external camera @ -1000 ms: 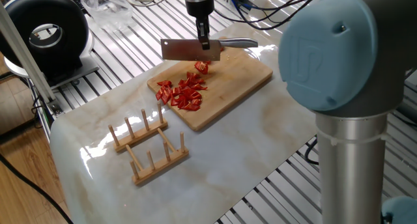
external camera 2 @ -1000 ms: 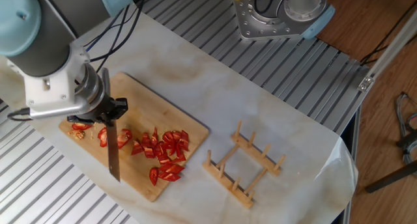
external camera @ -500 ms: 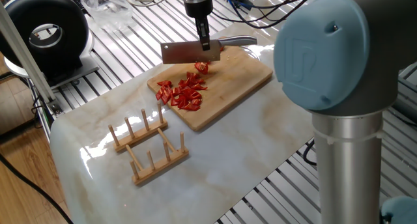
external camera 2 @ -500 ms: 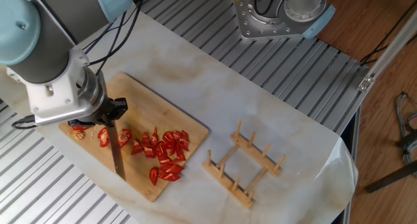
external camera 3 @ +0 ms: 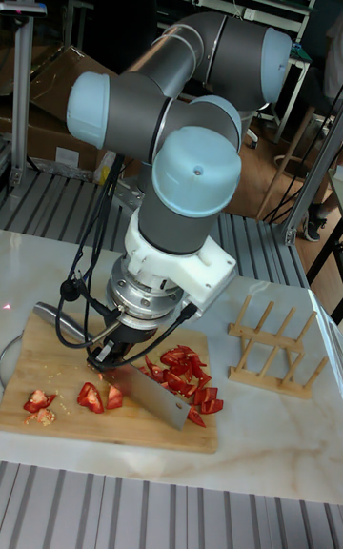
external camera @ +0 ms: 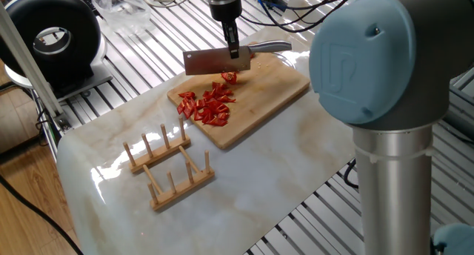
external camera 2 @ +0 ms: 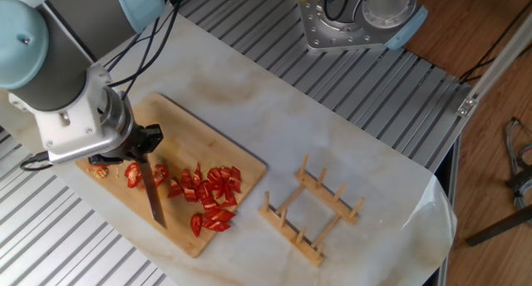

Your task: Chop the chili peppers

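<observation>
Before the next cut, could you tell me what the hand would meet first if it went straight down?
Likely the cutting board, beside the chili peppers; the cleaver the hand holds would touch first.

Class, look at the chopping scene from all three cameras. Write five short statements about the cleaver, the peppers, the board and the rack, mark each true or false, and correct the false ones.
1. The claw holds a cleaver. True.
2. The chili peppers lie whole and uncut. False: they are cut into many small red bits.
3. The pepper bits lie on a wooden cutting board. True.
4. The wooden rack stands on the cutting board. False: it stands on the marble tabletop, apart from the board.
5. The rack holds plates. False: its pegs are bare.
</observation>
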Robot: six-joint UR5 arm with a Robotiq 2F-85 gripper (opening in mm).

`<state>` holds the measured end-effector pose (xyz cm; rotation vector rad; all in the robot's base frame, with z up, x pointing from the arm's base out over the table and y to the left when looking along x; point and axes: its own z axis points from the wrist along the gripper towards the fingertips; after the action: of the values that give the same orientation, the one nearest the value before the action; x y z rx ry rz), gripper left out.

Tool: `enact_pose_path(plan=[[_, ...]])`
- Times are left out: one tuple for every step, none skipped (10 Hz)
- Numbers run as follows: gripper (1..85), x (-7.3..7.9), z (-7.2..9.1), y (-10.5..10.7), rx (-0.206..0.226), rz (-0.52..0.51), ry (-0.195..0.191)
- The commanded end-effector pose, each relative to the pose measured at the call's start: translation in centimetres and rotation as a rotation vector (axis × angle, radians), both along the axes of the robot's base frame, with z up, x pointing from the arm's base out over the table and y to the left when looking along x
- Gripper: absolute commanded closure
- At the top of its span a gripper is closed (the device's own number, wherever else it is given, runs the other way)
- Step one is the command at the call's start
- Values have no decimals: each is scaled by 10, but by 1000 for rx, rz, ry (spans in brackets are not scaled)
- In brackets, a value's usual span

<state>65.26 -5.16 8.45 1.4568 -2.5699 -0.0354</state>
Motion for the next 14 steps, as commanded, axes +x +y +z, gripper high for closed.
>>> enact_pose_path(plan=[[843, -4, 0, 4, 25, 10, 16], [843, -5, 1, 3, 22, 12, 16], [843, -5, 1, 3, 23, 12, 18], [843, -3, -1, 3, 22, 13, 17], [843, -2, -3, 3, 25, 13, 15], [843, 0, -5, 3, 25, 12, 12], [843, 1, -7, 3, 26, 12, 12], [843, 1, -8, 5, 31, 12, 12], [843, 2, -8, 7, 38, 15, 12], [843, 0, -8, 9, 48, 18, 17], [843, -2, -6, 11, 52, 18, 23], [843, -3, -5, 10, 53, 21, 24], [843, -5, -3, 9, 54, 25, 28], [843, -7, -1, 8, 55, 34, 31]])
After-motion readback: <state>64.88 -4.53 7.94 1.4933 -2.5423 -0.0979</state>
